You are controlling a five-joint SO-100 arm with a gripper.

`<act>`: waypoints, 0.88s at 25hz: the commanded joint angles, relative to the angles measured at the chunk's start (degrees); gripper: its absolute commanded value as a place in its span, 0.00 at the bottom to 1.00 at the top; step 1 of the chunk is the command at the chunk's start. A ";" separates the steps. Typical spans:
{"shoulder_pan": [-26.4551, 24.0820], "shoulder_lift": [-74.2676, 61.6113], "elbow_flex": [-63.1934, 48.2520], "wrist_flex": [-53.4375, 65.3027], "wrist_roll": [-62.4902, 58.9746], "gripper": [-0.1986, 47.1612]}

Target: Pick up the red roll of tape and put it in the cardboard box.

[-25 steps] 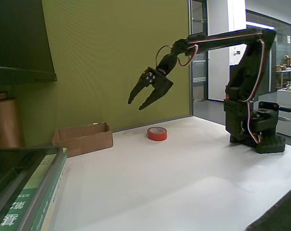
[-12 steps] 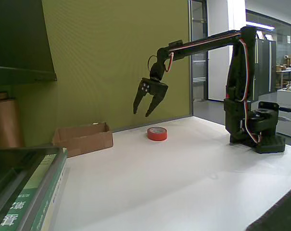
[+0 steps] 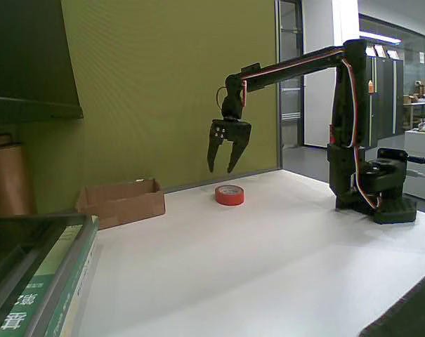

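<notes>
Fixed view, listed nearest first; places given from the pincer.

1. Books (image 3: pixel 40 295): green and white spines, stacked at the lower left corner, far left of the pincer and much nearer the camera. A dark glossy object lies on top of them.
2. White table (image 3: pixel 268 267): broad bare surface running from the foreground back to the wall, below the pincer.
3. Brown cylinder (image 3: pixel 7 179): stands upright at the left edge, well left of the pincer and lower, partly cut off.
4. Cardboard box (image 3: pixel 121 201): low, open-topped, short flaps up, resting on the table well left of the pincer and below it. Nothing shows above its rim.
5. Arm base (image 3: pixel 377 189): dark, with red and white wires, seated on the table well right of the pincer; the upper link reaches left from it, high over the table.
6. Red roll of tape (image 3: pixel 229 195): lies flat on the table, directly below the pincer, apart from it, with clear air between. Well right of the box.
7. Pincer (image 3: pixel 221 168): dark, pointing straight down, its two fingers spread in a moderate gap, holding nothing.
8. Green wall (image 3: pixel 163 84): behind the pincer, with a dark shelf at upper left; a glazed corridor opens to the right.
</notes>
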 commanded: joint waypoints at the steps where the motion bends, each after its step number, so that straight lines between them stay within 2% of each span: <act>1: 0.79 0.79 -0.53 2.64 -1.32 0.44; 7: 0.97 1.67 2.46 7.29 -5.27 0.52; 22: 0.97 0.62 6.94 5.98 -3.96 0.50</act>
